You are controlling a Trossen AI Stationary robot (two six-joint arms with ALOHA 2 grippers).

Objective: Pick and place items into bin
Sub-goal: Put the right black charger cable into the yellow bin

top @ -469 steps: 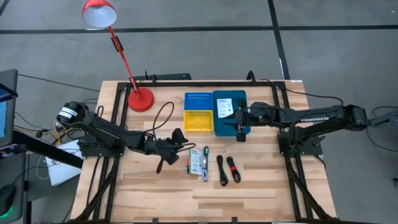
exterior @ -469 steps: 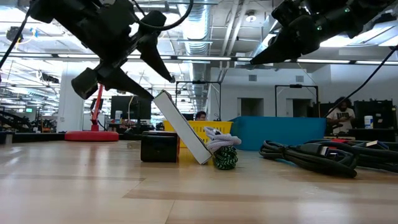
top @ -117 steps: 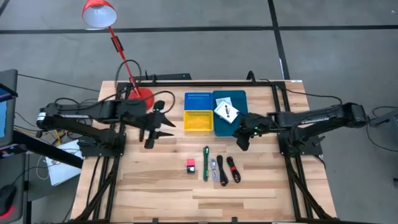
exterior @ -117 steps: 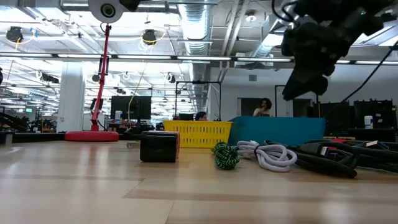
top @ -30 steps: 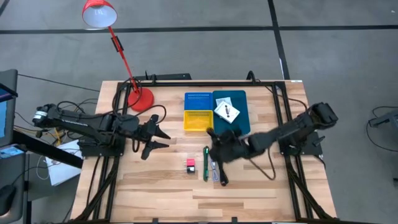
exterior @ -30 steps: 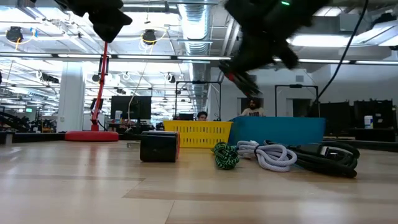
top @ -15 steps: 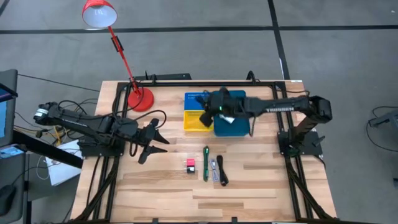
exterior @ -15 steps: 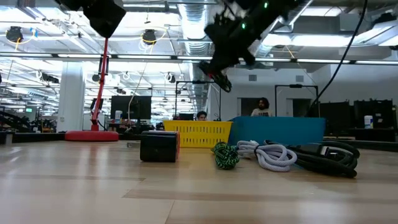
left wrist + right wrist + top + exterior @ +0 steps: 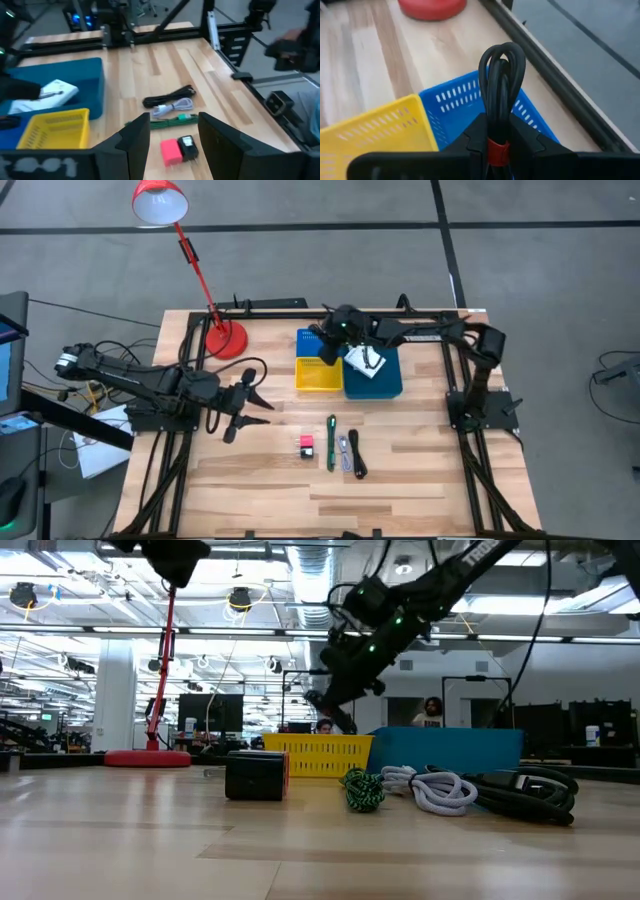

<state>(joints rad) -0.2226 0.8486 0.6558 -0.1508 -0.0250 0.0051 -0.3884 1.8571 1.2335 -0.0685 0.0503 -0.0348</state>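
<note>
My right gripper (image 9: 326, 347) reaches out over the blue basket (image 9: 316, 339) at the far middle, shut on a black cable (image 9: 501, 75) bundled with a red band. My left gripper (image 9: 246, 402) hovers open at the left, with nothing between its fingers (image 9: 136, 140). On the wood lie a red-pink block (image 9: 307, 445), a bundled green cord (image 9: 331, 442), a pale cord (image 9: 343, 452) and a second black cable (image 9: 357, 455). A white packet (image 9: 365, 360) lies flat inside the teal bin (image 9: 388, 380). My right gripper pinches the cable bundle between its two fingers at the red band (image 9: 497, 149). The fingers lie along the bundle, slanting down from the table's right. The looped end (image 9: 502, 52) sticks out past the fingertips, lifted clear above the blue basket (image 9: 470, 97).
A yellow basket (image 9: 318, 374) stands between the blue basket and the loose items, beside the teal bin. A red lamp's base (image 9: 226, 338) stands at the far left. Bare wood lies along the near edge and on the right.
My right gripper has carried the black cable from above the loose items toward the far edge, past the teal bin to above the blue basket, rolling its wrist on the way. The cable stays lifted clear. My left gripper has turned and risen.
</note>
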